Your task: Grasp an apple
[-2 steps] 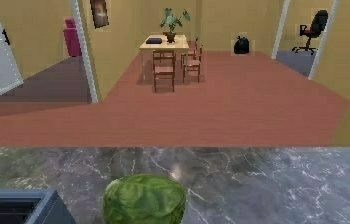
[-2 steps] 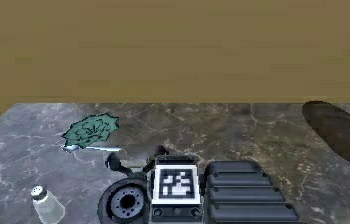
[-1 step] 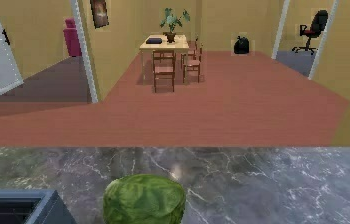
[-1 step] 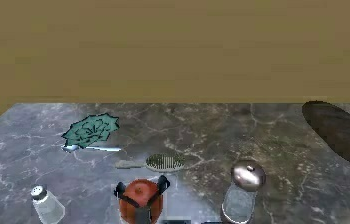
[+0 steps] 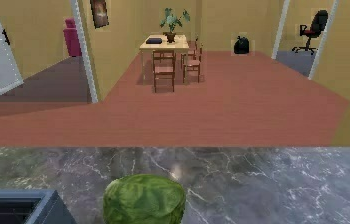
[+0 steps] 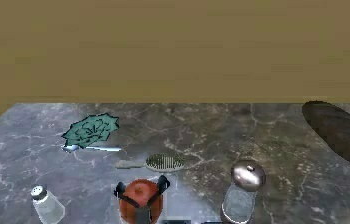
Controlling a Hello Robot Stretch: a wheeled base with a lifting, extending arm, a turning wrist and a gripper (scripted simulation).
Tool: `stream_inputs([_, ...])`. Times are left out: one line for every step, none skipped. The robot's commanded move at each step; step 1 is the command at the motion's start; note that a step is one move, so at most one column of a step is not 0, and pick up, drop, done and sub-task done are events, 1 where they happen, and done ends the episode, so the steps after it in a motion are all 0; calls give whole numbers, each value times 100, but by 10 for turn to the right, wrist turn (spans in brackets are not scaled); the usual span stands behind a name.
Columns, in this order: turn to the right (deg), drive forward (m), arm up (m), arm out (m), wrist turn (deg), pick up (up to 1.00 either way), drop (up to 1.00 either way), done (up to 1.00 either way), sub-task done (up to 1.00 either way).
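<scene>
On the marble counter [image 6: 283, 140], apple [image 6: 141, 199] at the fingers [image 6: 164, 185]; their state and hold untellable.

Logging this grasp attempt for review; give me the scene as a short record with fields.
surface: grey marble countertop
target: red apple, at the arm side view's bottom edge
tool: pincer at the apple; cannot tell whether it holds anything
nearby: green leafy thing, glass shaker, metal-topped shaker
ahead: leafy green head on the counter, dining table beyond
</scene>
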Motion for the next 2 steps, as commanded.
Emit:
stream_inputs([0, 0, 10, 0, 0, 0, 0, 0, 0])
stream_inputs([0, 0, 0, 0, 0, 0, 0, 100, 0])
